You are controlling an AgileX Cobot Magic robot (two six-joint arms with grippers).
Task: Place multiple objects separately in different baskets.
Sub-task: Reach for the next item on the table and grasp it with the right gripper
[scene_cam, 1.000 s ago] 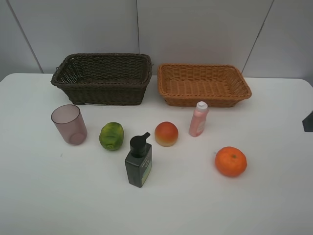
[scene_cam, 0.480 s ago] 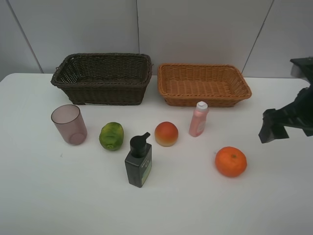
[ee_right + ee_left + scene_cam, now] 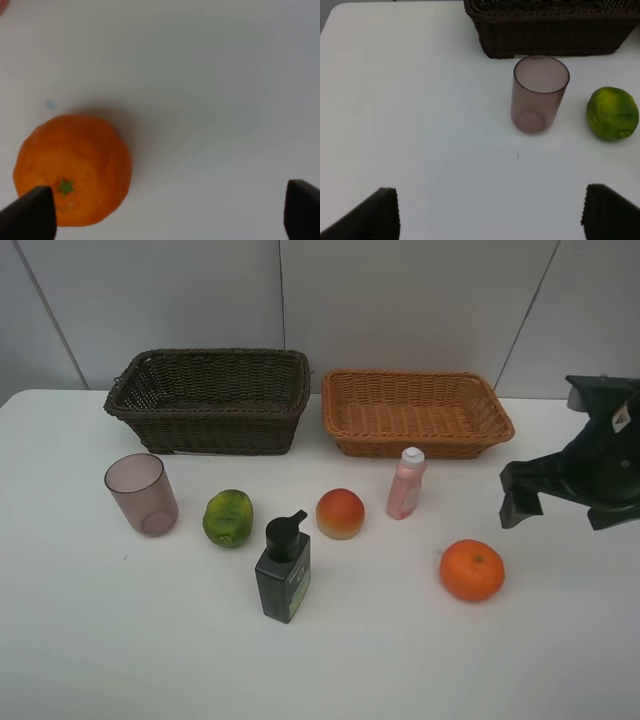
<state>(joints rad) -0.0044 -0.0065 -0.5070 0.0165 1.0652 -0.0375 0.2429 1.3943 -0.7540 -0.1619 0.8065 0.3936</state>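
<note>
Six objects stand on the white table in front of the baskets: a mauve cup (image 3: 142,494), a green fruit (image 3: 228,517), a dark pump bottle (image 3: 283,568), a red-yellow peach (image 3: 340,513), a pink bottle (image 3: 406,483) and an orange (image 3: 472,569). The dark brown basket (image 3: 210,400) and the tan basket (image 3: 415,412) stand behind them. My right gripper (image 3: 560,508) is open, above the table to the right of the orange (image 3: 72,170). My left gripper (image 3: 492,220) is open near the cup (image 3: 538,94) and the green fruit (image 3: 612,113); the exterior view does not show it.
The white table (image 3: 100,640) has a grey panelled wall behind it. The dark basket's wall (image 3: 550,35) lies just beyond the cup in the left wrist view. Both baskets look empty.
My right arm has come into the exterior view from the right edge and moved left towards the orange. None of the objects has moved.
</note>
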